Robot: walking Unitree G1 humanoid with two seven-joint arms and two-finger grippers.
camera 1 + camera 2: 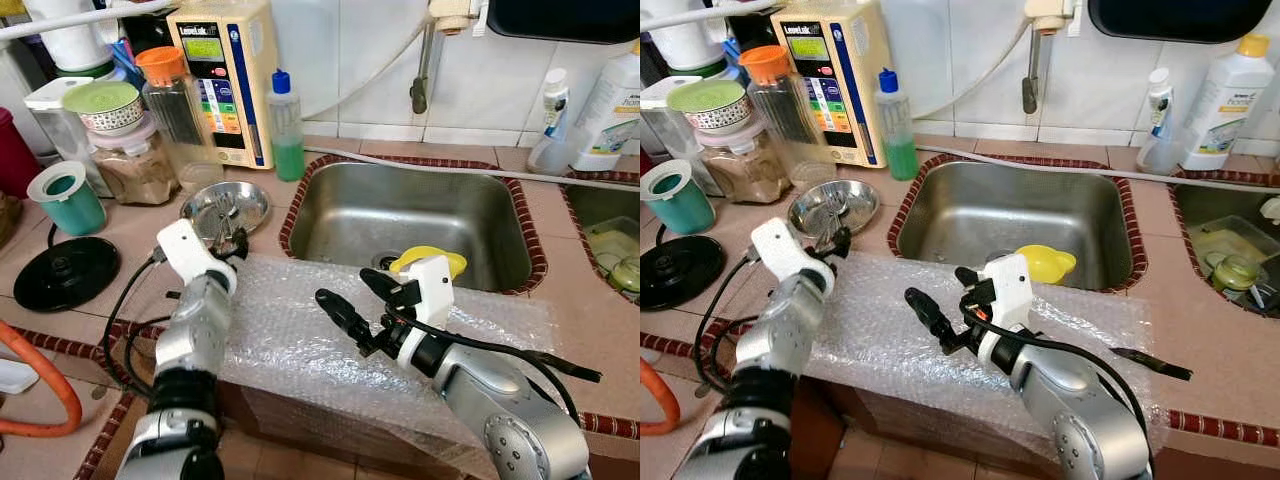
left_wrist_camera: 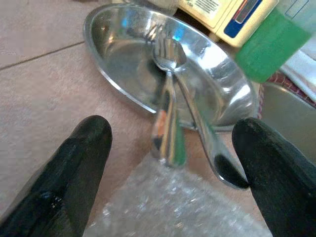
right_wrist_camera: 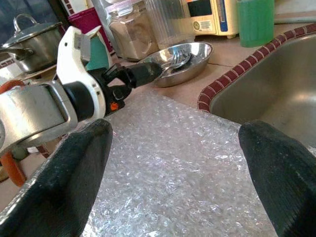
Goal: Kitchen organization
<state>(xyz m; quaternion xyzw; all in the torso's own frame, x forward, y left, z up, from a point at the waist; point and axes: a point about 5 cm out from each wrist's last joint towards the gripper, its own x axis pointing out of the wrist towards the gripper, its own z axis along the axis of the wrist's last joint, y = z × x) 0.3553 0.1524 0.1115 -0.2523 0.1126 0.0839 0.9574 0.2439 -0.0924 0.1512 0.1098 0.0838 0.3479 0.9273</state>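
Note:
A shallow steel bowl (image 1: 250, 205) stands on the counter left of the sink (image 1: 420, 215). Two steel utensils (image 2: 169, 113) lie in it, their handles sticking out over the rim toward a sheet of bubble wrap (image 1: 300, 335). My left gripper (image 1: 228, 243) hovers low at the bowl's near edge, open, with the handles between its fingers (image 2: 74, 168) but untouched. My right gripper (image 1: 352, 297) is open above the middle of the bubble wrap, pointing toward the left arm. A yellow piece (image 1: 430, 258) rests in the sink, beside the drain.
A dark knife (image 1: 1150, 362) lies on the bubble wrap's right end. Behind the bowl stand jars (image 1: 135, 160), a green soap bottle (image 1: 287, 130) and a water machine (image 1: 225, 70). A teal cup (image 1: 68, 197), black lid (image 1: 65, 272) and orange hose (image 1: 50, 390) are left.

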